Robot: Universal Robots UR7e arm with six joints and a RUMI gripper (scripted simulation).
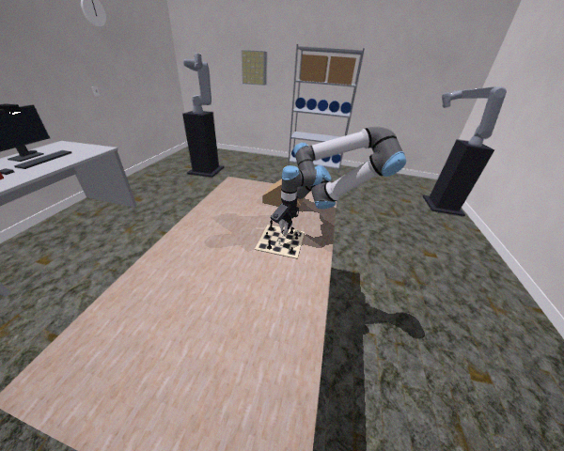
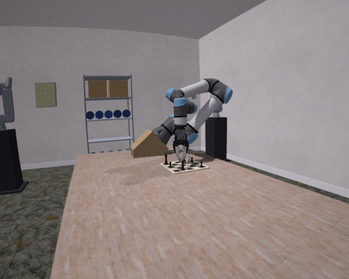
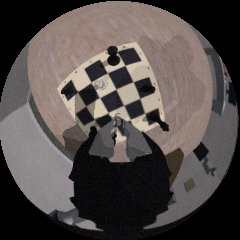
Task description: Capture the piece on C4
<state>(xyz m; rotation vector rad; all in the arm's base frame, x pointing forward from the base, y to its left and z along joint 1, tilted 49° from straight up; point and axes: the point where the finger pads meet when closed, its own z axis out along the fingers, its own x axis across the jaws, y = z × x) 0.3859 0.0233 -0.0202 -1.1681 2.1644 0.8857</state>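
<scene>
The small chessboard (image 1: 264,248) (image 2: 199,168) (image 3: 131,70) lies on the wooden table near the arm's base. My gripper (image 1: 285,227) (image 2: 180,158) (image 3: 118,119) points straight down over the board's near side in the wrist view. Its fingers are shut on a small light-coloured piece (image 3: 117,121), which stands on its square. I cannot read the square letters. A second light piece (image 3: 101,83) stands further out. A tall black piece (image 3: 113,55) (image 1: 271,225) (image 2: 166,158) stands at the board's far edge. Other black pieces (image 3: 147,89) (image 3: 158,120) stand to the right.
A tan wedge-shaped block (image 2: 147,145) (image 1: 272,193) sits on the table just behind the board. The table's right edge (image 1: 327,272) runs close beside the board. Shelves and other robot arms on pedestals stand far off by the walls.
</scene>
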